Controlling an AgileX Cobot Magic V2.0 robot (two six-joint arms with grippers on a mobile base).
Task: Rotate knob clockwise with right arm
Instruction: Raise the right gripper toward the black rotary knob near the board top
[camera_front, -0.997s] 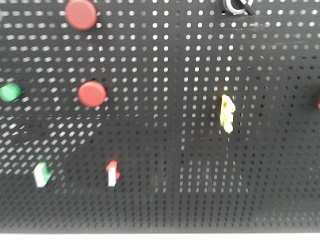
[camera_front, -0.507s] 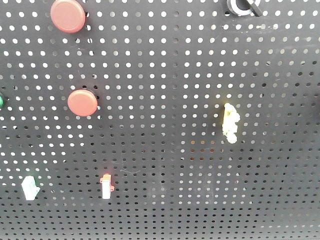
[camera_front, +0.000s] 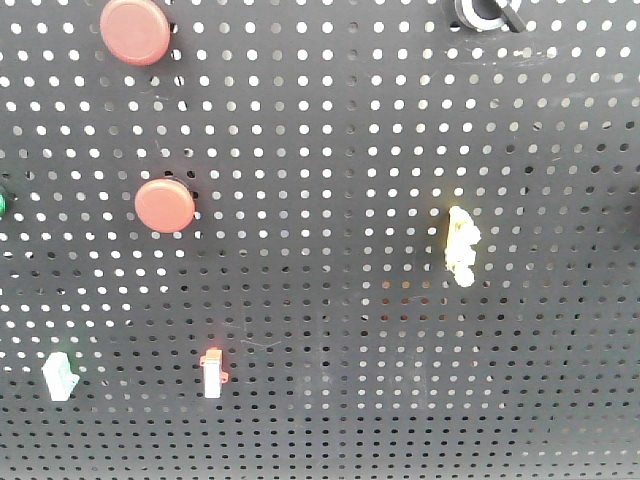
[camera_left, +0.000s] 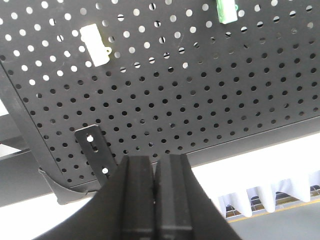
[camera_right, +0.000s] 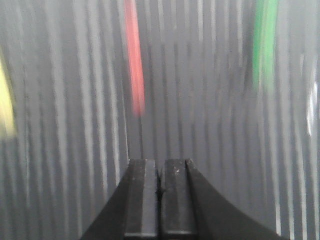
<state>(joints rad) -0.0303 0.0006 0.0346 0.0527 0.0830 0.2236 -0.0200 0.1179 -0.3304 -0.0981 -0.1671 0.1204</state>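
While the knob (camera_front: 484, 12) sits half cut off at the top edge of the pegboard (camera_front: 320, 300), up and right of the yellow piece (camera_front: 460, 245), the right end effector (camera_right: 160, 170) has its fingers pressed together, facing streaked blur. The left end effector (camera_left: 154, 167), fingers likewise together, points at the board's lower edge.

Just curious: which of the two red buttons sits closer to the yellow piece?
The lower button; the upper button sits farther from the yellow piece, at the top.
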